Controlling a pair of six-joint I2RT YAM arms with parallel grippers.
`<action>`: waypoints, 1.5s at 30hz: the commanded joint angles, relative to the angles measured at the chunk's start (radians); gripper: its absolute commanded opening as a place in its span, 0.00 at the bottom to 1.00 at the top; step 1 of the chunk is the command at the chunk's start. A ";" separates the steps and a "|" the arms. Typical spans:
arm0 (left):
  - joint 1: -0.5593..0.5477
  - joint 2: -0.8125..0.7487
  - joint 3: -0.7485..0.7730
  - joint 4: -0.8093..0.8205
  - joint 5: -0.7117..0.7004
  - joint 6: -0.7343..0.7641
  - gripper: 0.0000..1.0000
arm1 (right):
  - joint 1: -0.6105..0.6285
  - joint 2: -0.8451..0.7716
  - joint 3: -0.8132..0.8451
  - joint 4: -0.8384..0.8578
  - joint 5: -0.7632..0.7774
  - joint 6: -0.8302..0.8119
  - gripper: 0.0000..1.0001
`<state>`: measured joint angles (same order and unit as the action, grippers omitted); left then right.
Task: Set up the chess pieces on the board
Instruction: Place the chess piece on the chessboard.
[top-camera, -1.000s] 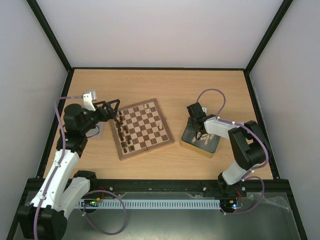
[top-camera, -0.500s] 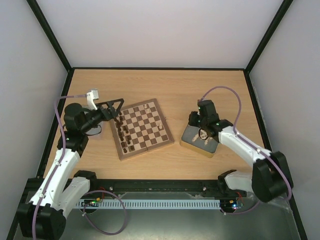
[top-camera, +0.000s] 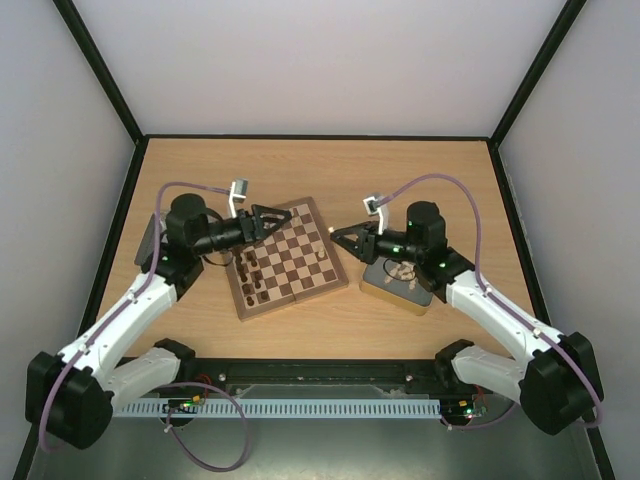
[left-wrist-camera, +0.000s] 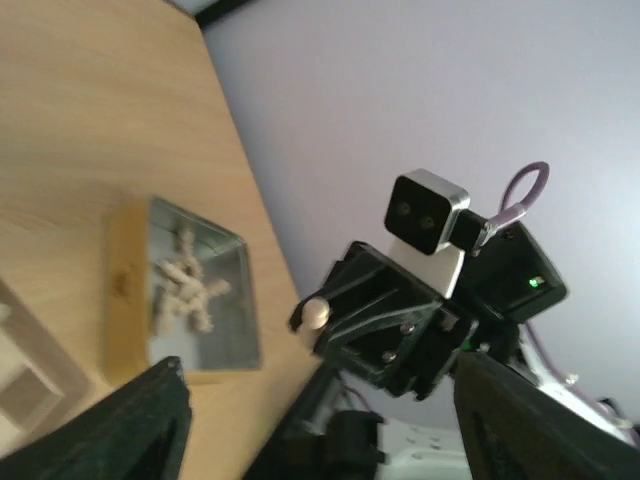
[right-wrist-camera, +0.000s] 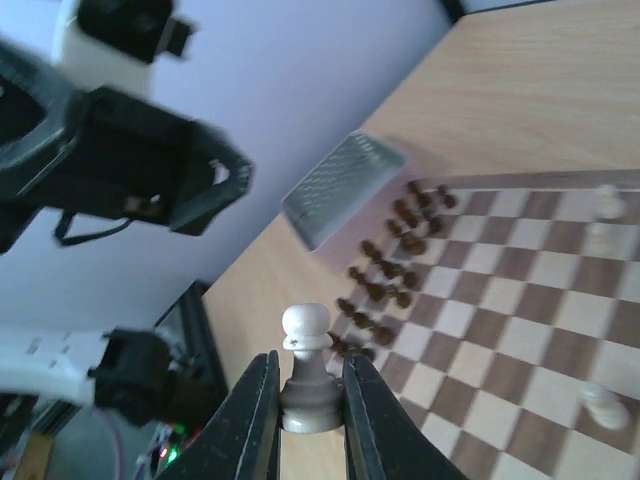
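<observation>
1. right wrist view: one pale pawn (right-wrist-camera: 305, 325) stands upright, pinched at its base by my right gripper (right-wrist-camera: 308, 365). its round head sits clear above the two fingertips.
2. that pawn is cream wood with a ball head, a thin collar and a flared foot. i hold it in the air just off the side of the board (top-camera: 296, 262) that faces my right arm.
3. there is one board, square, checkered dark brown and cream with a mid-brown border. it lies turned at a slant on the table (top-camera: 420, 170).
4. i count three pale pieces (right-wrist-camera: 603, 405) on the board. two are near its far corner and one stands alone near the edge on my right arm's side.
5. the dark pieces (right-wrist-camera: 385, 290) number well over ten. they crowd the two files along the board's edge on my left arm's side, too bunched for an exact count.
6. i see two tins. the open tin (top-camera: 392, 297), on my right arm's side of the board, holds a small heap of pale pieces that i cannot count.
7. the second tin (right-wrist-camera: 340, 190) lies off the opposite side of the board.
8. my left gripper (top-camera: 274, 221) hangs over the board's far corner on my left arm's side. its fingers are spread wide with nothing between them.
</observation>
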<state>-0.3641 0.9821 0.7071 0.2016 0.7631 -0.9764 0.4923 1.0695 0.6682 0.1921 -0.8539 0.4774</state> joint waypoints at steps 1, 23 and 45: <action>-0.063 0.064 0.053 0.093 0.100 -0.095 0.69 | 0.052 0.024 0.073 -0.031 -0.175 -0.130 0.15; -0.147 0.278 0.156 0.049 0.218 -0.040 0.31 | 0.086 0.178 0.288 -0.305 -0.192 -0.391 0.15; -0.152 0.334 0.208 -0.248 0.177 0.220 0.14 | 0.086 0.225 0.319 -0.338 -0.128 -0.385 0.13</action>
<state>-0.5079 1.3010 0.8883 0.0322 0.9363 -0.8146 0.5766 1.2907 0.9451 -0.1539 -0.9916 0.1005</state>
